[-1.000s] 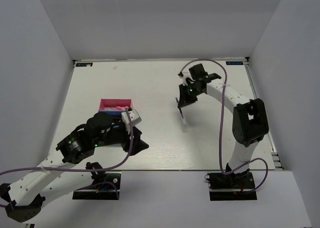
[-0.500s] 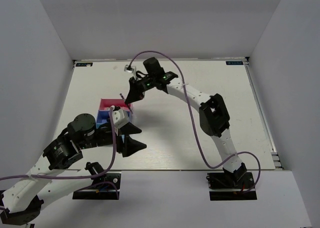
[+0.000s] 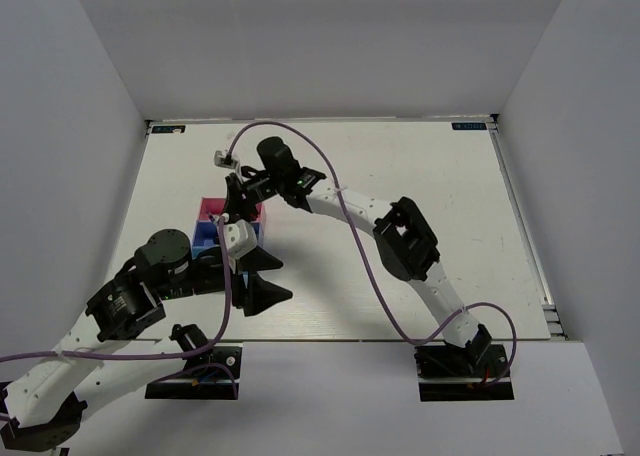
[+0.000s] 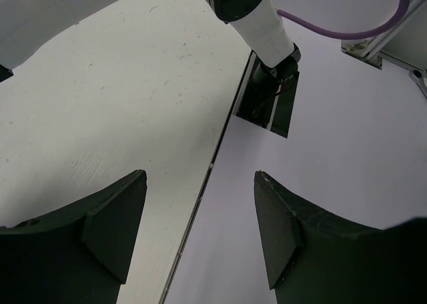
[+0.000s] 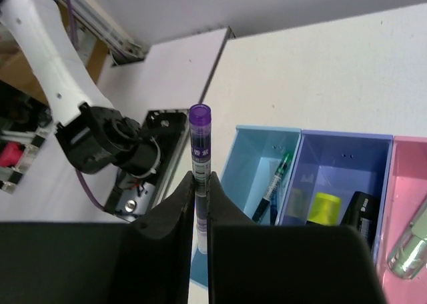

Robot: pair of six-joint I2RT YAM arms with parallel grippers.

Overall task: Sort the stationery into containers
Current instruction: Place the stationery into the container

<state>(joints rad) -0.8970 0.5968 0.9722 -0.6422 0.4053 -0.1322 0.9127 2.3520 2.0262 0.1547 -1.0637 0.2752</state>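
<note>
My right gripper [image 5: 199,183] is shut on a thin pen [image 5: 199,134] with a purple cap and holds it upright, above the trays. That tray holds a green-tipped pen [image 5: 275,183]. The blue tray [image 5: 347,159] holds a yellow-capped highlighter [image 5: 325,207] and a black one [image 5: 358,209]. The pink tray [image 5: 408,177] holds a pale teal marker [image 5: 408,247]. In the top view the right gripper [image 3: 238,202] hangs over the trays [image 3: 212,210]. My left gripper [image 3: 270,278] is open and empty just right of the trays; its view [image 4: 199,177] shows the table edge and the right arm.
The right arm's base [image 4: 270,104] sits past the table's near edge [image 4: 223,134]. The left arm's body [image 3: 165,266] lies close against the near side of the trays. White walls enclose the table on three sides.
The right arm has swung from the table's middle right to above the trays, carrying the pen. The left gripper has risen a little.
</note>
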